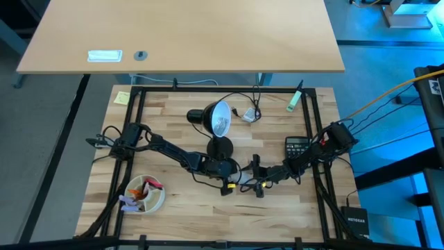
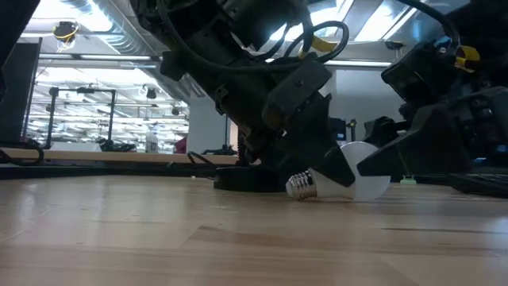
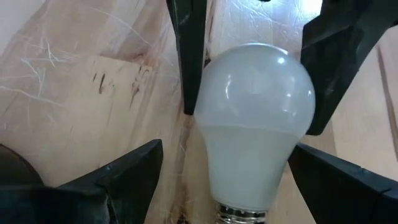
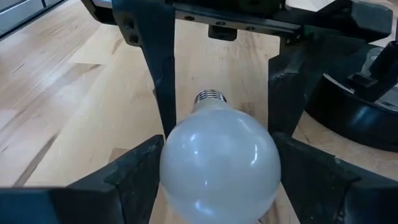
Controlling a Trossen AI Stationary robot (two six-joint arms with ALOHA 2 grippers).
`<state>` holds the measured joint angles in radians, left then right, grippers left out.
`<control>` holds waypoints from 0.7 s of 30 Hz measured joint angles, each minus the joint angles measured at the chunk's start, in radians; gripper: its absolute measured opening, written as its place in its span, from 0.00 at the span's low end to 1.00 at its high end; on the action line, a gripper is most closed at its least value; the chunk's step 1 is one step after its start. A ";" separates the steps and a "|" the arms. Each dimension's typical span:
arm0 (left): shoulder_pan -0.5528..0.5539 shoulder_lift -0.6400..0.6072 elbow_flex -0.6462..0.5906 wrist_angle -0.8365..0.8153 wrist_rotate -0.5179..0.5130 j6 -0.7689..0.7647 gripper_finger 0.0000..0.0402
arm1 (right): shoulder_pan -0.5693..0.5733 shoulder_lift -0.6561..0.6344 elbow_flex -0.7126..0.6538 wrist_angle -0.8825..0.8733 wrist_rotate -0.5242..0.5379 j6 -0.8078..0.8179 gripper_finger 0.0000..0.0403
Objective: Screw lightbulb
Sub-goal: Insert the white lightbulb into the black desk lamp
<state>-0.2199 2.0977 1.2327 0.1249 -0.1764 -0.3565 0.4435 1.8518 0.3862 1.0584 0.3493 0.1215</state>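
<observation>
Low view shows the lightbulb [image 2: 349, 181] lying on the bench [image 2: 159, 238]. Left gripper [image 3: 217, 180] straddles it spread wide. Right gripper [image 4: 217, 180] also brackets it; whether it grips, I cannot tell.

Black desk lamp [image 1: 216, 123] just beyond the claws. Bowl [image 1: 145, 194] of bits near left claw; calculator [image 1: 297, 147] near right.
</observation>
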 joint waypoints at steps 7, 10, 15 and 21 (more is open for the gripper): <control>0.000 0.000 0.000 -0.002 -0.004 -0.029 0.83 | 0.001 -0.001 0.000 -0.006 0.003 0.000 0.68; 0.000 0.000 0.000 -0.002 -0.005 -0.027 0.83 | 0.001 -0.002 0.000 -0.008 0.003 0.000 0.66; -0.002 -0.046 0.000 -0.072 -0.007 -0.021 0.83 | 0.001 -0.031 -0.004 -0.034 0.001 -0.019 0.65; -0.019 -0.172 0.006 -0.252 -0.010 -0.041 0.83 | 0.001 -0.169 -0.005 -0.193 0.000 -0.026 0.65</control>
<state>-0.2390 1.9253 1.2388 -0.1275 -0.1866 -0.3972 0.4446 1.6833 0.3817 0.8656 0.3496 0.0950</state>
